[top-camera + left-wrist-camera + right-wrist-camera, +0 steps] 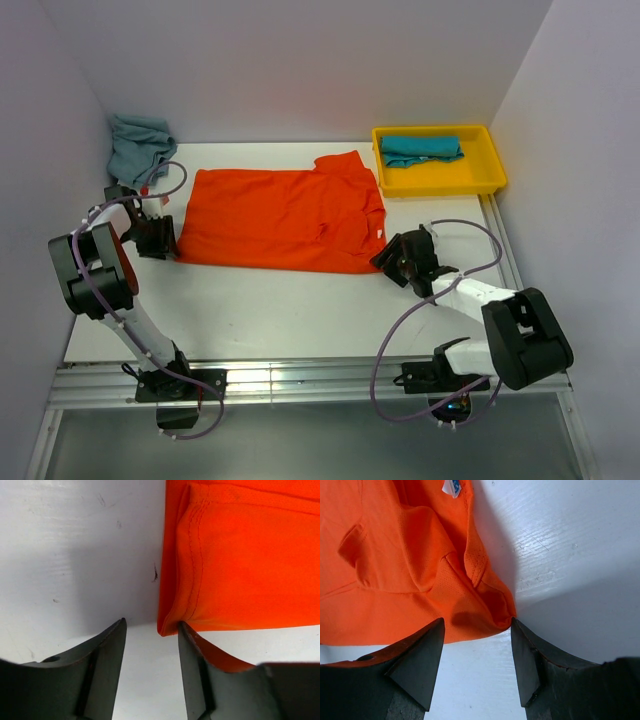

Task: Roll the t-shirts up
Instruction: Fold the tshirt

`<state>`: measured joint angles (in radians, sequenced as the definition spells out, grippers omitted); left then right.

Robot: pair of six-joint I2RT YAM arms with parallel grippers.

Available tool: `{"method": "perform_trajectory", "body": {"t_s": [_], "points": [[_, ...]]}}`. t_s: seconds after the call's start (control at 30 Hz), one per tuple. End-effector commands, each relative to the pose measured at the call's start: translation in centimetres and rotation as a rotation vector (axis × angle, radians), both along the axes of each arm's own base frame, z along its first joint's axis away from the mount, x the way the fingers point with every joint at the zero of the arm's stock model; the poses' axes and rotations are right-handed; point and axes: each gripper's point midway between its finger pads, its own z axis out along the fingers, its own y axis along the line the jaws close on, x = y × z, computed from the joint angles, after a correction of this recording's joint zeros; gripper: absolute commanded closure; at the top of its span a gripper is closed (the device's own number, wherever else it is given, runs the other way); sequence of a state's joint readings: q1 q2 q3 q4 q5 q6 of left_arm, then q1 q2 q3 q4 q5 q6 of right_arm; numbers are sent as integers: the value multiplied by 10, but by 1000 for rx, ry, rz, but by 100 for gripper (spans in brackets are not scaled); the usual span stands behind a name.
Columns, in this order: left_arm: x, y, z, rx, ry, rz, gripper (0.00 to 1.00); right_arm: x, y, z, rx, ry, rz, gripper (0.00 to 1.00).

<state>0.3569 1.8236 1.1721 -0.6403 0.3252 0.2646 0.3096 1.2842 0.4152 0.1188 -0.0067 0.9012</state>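
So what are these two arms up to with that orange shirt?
They seem set to roll it. The orange-red t-shirt lies flat on the table, and the left pincer and right pincer sit open at its two near corners, neither gripping cloth yet. A teal t-shirt rests in the yellow tray; a grey-blue t-shirt is bunched at the far left.

bench (300,310): carries everything
middle t-shirt (285,220): flat at bench centre
far-left t-shirt (138,145): far-left corner, well apart from the tray
tray (490,180): far-right corner, just beyond the middle t-shirt
tray t-shirt (420,150): inside the tray, left part
left end effector (170,242): at middle t-shirt's near-left corner
right end effector (385,260): at its near-right corner
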Motion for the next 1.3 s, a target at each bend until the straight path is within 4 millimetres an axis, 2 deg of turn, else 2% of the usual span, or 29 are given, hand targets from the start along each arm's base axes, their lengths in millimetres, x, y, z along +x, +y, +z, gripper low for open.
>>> {"method": "perform_trajectory", "body": {"t_s": [0.0, 0.1, 0.33, 0.43, 0.6, 0.73, 0.83, 1.1, 1.27], "points": [[4, -1, -1, -28, 5, 2, 49, 7, 2, 3, -1, -10, 17, 37], [3, -4, 0, -40, 7, -5, 55, 7, 3, 0, 2, -4, 19, 38], [2, -11, 4, -63, 6, -26, 80, 6, 2, 0, -3, 6, 19, 46], [1, -17, 7, -68, -4, -48, 89, 4, 0, 0, -12, 13, 13, 54], [2, -28, 14, -70, -26, -85, 99, 2, -3, 1, -26, 24, 5, 74], [0, -32, 23, -72, -45, -107, 100, -4, -6, 1, -33, 41, 3, 86], [-4, -30, 28, -46, -54, -114, 100, -7, -11, 1, -59, 54, -13, 90], [-31, -20, 35, 52, -33, -149, 100, -28, -20, 4, -91, 95, -12, 91], [-55, -16, 26, 107, 7, -190, 100, -44, -19, 2, -76, 131, 0, 91]]}}
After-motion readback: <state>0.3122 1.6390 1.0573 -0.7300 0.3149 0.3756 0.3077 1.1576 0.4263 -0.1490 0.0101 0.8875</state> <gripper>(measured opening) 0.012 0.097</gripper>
